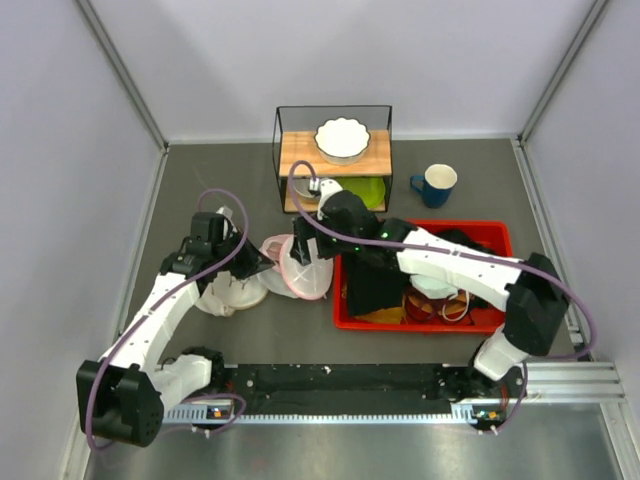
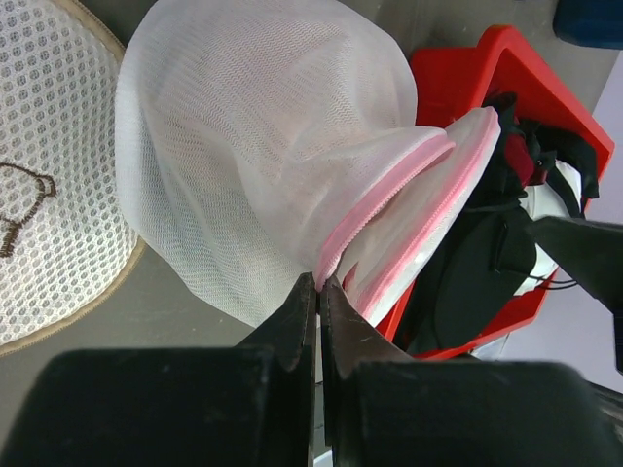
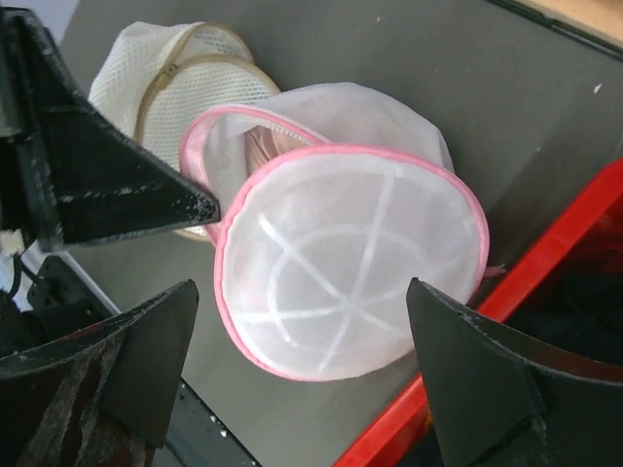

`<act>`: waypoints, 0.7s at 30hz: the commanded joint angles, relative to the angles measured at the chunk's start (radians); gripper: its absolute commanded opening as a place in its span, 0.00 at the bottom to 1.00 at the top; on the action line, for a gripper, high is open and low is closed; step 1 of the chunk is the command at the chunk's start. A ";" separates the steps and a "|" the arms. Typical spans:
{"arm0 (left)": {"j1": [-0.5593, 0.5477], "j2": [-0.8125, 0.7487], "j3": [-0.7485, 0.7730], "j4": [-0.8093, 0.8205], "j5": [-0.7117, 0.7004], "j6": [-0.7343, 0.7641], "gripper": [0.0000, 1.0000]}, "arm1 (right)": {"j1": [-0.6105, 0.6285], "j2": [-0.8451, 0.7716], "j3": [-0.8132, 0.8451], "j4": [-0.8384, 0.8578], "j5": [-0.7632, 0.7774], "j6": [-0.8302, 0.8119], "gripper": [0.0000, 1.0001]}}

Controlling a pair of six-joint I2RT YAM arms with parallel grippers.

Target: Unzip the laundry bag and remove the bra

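The laundry bag lies on the grey table beside the red bin, its pink zipper band parted and its round mesh lid tipped up. Inside the gap a fold of dusty-pink fabric, the bra, shows. My left gripper is shut on the pink zipper band at the bag's rim; in the top view it sits at the left side of the bag. My right gripper hangs open over the lid, fingers wide apart and touching nothing; in the top view it hovers over the bag.
A cream padded mesh piece lies just left of the bag. The red bin with dark clothing stands to the right. Behind are a wire shelf with a white bowl and green plate, and a blue mug.
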 commanded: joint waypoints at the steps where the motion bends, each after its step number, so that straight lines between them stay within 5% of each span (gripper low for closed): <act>1: -0.002 -0.003 0.027 0.044 0.030 0.004 0.00 | 0.022 0.107 0.144 -0.085 0.077 0.039 0.91; 3: -0.003 0.001 0.024 0.050 0.043 0.004 0.00 | 0.034 0.141 0.187 -0.110 0.101 0.044 0.99; 15: -0.003 -0.025 0.026 0.045 0.038 0.002 0.00 | 0.073 0.317 0.362 -0.240 0.259 0.099 0.99; 21: 0.001 -0.022 0.033 0.032 0.011 0.020 0.00 | 0.039 0.196 0.252 -0.233 0.279 0.110 0.70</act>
